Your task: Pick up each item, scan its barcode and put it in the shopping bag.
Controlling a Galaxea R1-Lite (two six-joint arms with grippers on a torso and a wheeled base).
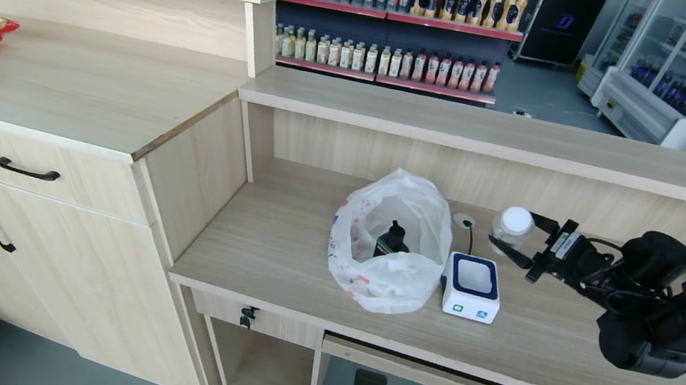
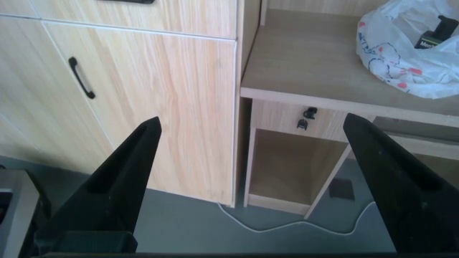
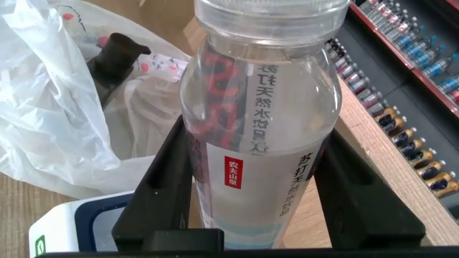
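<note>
Water bottle point(image 3: 258, 122) gripped at mid-body in my right hand point(image 1: 513, 229).

Across the wooden table point(image 1: 276, 258), the white shopping bag point(image 1: 401, 282) slumps open. The barcode scanner point(image 1: 472, 287) sits just beside it on the right, and a dark bottle point(image 1: 392, 237) already lies inside the bag. My water bottle stands upright just behind the scanner; whether it has left the table I cannot tell. Both my fingers press against its label. I judge it full, so fairly heavy for its size, with thin clear walls that give under a squeeze and a smooth, slippery label. Holding the straight body below the shoulder seems safest, with the barcode left uncovered. My left hand point(image 2: 252, 122) is held raised beside the cabinet point(image 2: 179, 107), fingers spread wide, holding nothing.
</note>
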